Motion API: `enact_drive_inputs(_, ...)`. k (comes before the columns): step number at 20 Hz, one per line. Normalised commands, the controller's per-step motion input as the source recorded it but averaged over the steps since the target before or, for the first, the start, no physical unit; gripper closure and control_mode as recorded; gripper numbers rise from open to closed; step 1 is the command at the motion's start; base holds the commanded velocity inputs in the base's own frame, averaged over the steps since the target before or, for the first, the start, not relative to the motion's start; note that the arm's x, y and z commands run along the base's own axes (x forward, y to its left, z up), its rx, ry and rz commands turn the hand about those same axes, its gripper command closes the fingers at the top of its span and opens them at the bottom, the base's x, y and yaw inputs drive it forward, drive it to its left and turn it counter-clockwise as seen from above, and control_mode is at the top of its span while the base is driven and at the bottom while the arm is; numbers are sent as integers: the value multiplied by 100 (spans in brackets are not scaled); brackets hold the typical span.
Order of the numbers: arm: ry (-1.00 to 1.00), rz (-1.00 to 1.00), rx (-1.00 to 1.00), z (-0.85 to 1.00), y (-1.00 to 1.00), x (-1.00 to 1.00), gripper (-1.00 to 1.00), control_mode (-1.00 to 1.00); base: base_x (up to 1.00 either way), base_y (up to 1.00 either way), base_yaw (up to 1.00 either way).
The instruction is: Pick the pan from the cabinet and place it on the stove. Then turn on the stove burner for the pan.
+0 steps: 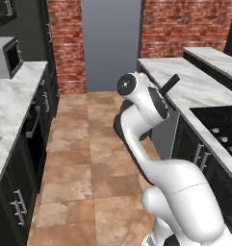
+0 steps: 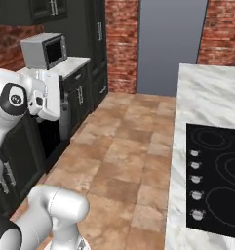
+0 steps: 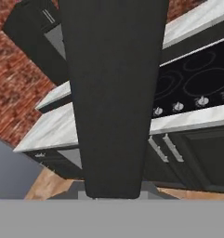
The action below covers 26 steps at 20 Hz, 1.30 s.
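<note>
**Q:** What is to be noted in the left base view?

**A:** The stove (image 1: 222, 126) is seen at the right, set in the marble counter (image 1: 194, 84). No pan is seen on its glass. A dark bar (image 1: 170, 83) projects up and to the right from behind the arm. It is judged to be part of the pan, though this cannot be confirmed here.

**Q:** And in the right base view?

**A:** The gripper (image 2: 62, 108) is seen at the left, over the floor and well apart from the stove. A grey strip (image 2: 64, 126) hangs from it; whether this is the pan edge-on cannot be told. The ring markings and the knobs (image 2: 194, 179) are seen uncovered. The cabinet (image 2: 97, 44) stands at the back.

**Q:** And in the hand view?

**A:** A broad dark slab, taken to be the pan (image 3: 113, 93), rises from between the jaws. The jaws are clenched on it, so the pan is judged to be grasped and carried. The stove lies beyond it, across the aisle.

**Q:** How far along is the task judged to be?

**A:** The pick from the cabinet is judged done. Three steps are left:
- The pan is to be brought to the stove.
- It is to be set on the centre ring.
- The matching knob is to be turned.
</note>
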Motion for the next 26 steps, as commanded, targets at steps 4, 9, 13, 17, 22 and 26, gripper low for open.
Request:
enact_drive_inputs(4,0,0,0,0,0,0,100,100,3,44,-57)
enact_drive_inputs(9,0,0,0,0,0,0,100,100,8,42,-57)
enact_drive_inputs(13,0,0,0,0,0,0,100,100,18,37,-58)
enact_drive_inputs(17,0,0,0,0,0,0,100,100,17,38,-58)
enact_drive_inputs(22,0,0,0,0,0,0,100,100,21,41,-56)
enact_drive_inputs(26,0,0,0,0,0,0,100,100,28,46,-53)
